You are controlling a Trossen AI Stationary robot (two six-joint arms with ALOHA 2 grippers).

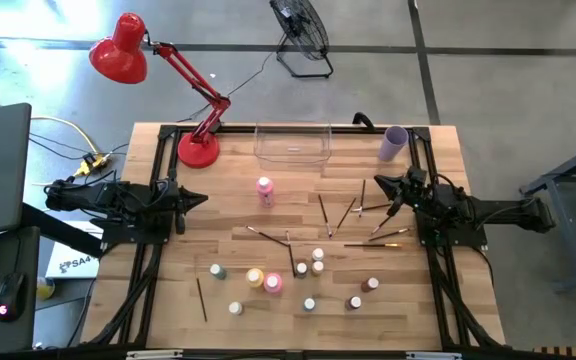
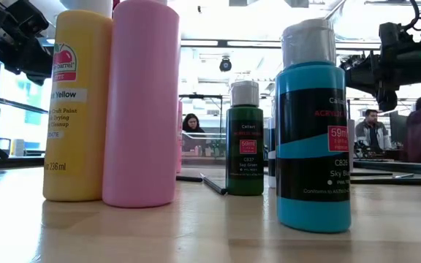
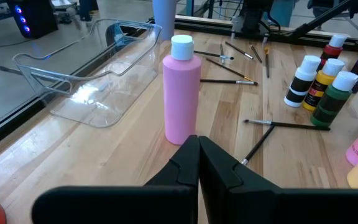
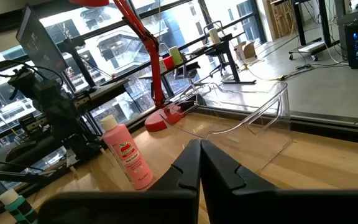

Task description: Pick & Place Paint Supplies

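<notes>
Pale planked wood table (image 1: 298, 330) bears cylindrical pink bottle (image 1: 265, 190).

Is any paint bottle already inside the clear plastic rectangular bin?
No, the clear plastic rectangular bin holds nothing; the nearest pink bottle stands outside it.

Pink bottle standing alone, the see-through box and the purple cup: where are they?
pink bottle (image 3: 181, 99): left wrist view, middle of its body.
see-through box (image 1: 292, 153): high view, its near wall.
purple cup (image 1: 393, 144): high view, its side.

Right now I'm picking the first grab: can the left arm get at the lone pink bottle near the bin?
Probably yes: the pink bottle stands upright ahead of the shut left gripper, bare table between.
</notes>
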